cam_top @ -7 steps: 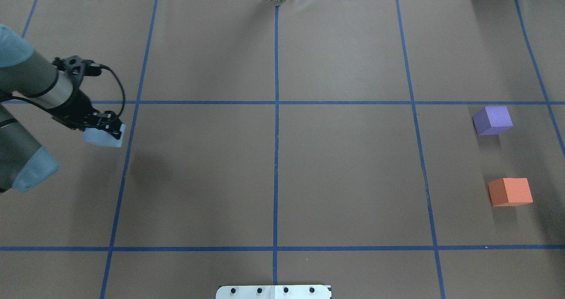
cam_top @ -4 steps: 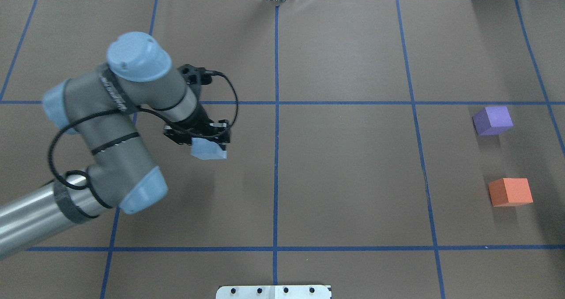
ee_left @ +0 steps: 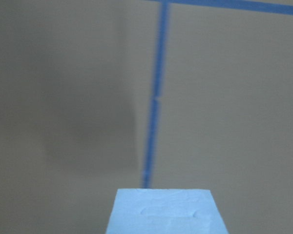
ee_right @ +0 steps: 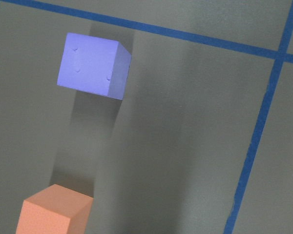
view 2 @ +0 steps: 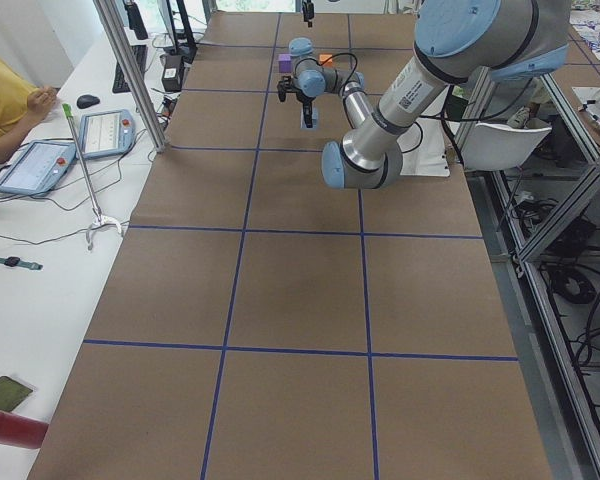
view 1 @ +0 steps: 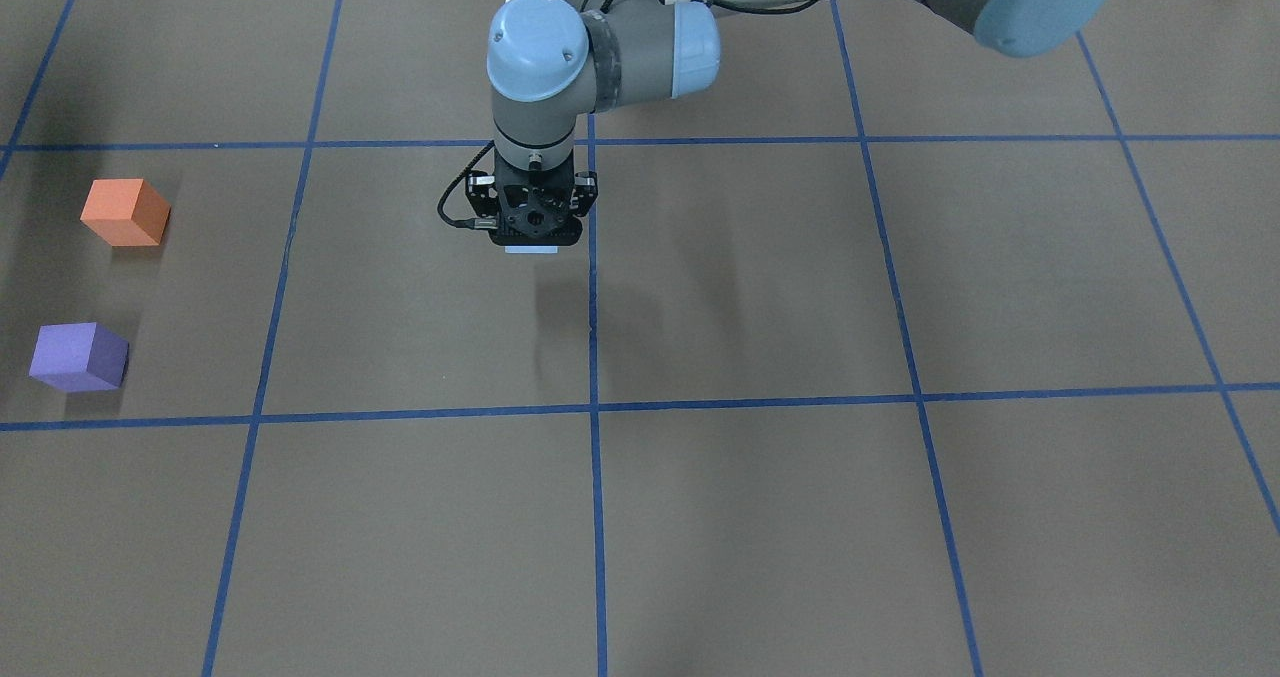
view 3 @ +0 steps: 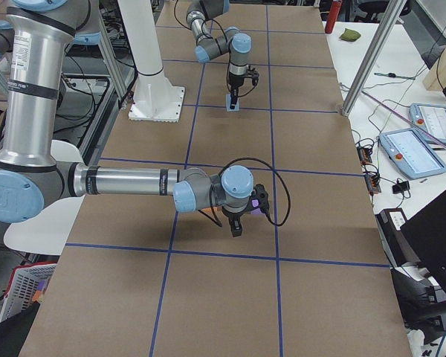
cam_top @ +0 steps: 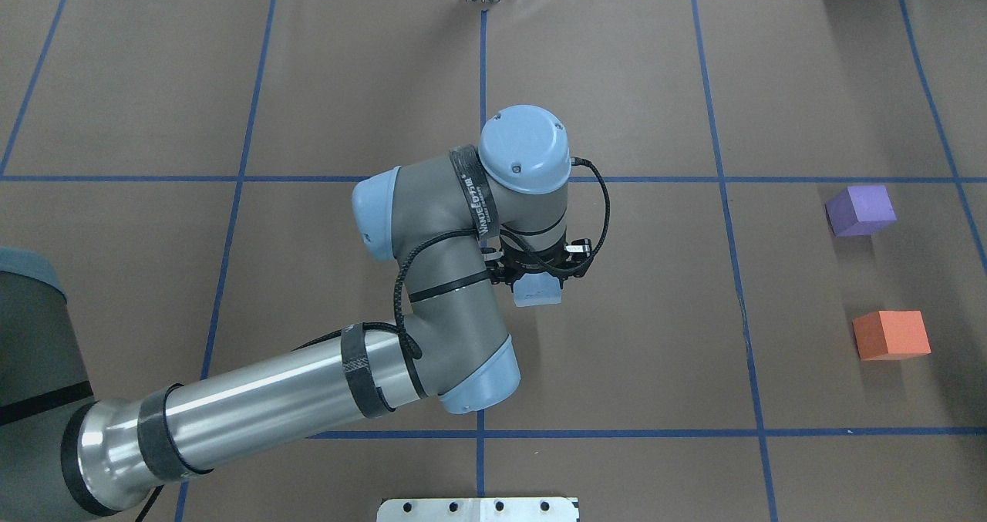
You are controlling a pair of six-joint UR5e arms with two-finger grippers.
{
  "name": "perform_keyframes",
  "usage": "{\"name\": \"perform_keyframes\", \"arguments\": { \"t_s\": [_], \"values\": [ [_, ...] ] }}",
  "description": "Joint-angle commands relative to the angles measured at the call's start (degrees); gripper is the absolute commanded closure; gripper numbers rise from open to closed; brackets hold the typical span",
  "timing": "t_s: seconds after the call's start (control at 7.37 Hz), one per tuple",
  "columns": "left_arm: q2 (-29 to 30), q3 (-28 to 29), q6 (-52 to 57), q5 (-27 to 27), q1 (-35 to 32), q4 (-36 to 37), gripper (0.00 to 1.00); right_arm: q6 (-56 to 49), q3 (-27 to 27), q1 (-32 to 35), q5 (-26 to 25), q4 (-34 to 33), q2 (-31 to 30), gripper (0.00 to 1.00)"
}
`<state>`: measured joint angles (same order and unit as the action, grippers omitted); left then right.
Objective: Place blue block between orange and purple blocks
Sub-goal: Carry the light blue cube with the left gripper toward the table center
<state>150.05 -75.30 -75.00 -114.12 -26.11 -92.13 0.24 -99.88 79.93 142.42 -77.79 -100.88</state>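
My left gripper [cam_top: 540,274] is shut on the light blue block [cam_top: 537,291] and holds it above the table, just right of the centre tape line. The block shows as a sliver under the gripper [view 1: 531,229] in the front view and at the bottom of the left wrist view [ee_left: 167,212]. The purple block [cam_top: 860,210] and the orange block [cam_top: 891,335] sit apart on the table at the far right, purple farther from me. Both also show in the right wrist view: purple [ee_right: 93,65], orange [ee_right: 53,209]. My right gripper [view 3: 236,224] shows only in the exterior left and right views; I cannot tell whether it is open or shut.
Blue tape lines [cam_top: 482,314] divide the brown table cover into squares. A metal plate [cam_top: 478,509] sits at the near edge. A side desk with tablets [view 2: 40,165] and a seated person runs along the far side of the table.
My left arm has swept right across the table with the blue block, from the far left edge to just past the centre line. The purple and orange blocks have not moved.
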Motion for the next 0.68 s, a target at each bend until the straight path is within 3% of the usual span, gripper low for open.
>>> {"name": "perform_keyframes", "arguments": {
  "t_s": [0.0,0.41,0.54],
  "values": [
    [6.3,11.5,-0.1,2.9,1.3,-3.5,1.00,-0.2,-0.4,0.0,0.1,0.1,0.1,0.00],
    [7.9,16.6,-0.1,7.9,3.5,-8.6,1.00,-0.2,-0.4,0.0,1.3,0.1,0.1,0.00],
    [8.1,16.6,-0.2,8.2,3.5,-8.6,0.47,-0.2,-0.5,0.0,1.3,0.1,0.1,0.00]
  ]
}}
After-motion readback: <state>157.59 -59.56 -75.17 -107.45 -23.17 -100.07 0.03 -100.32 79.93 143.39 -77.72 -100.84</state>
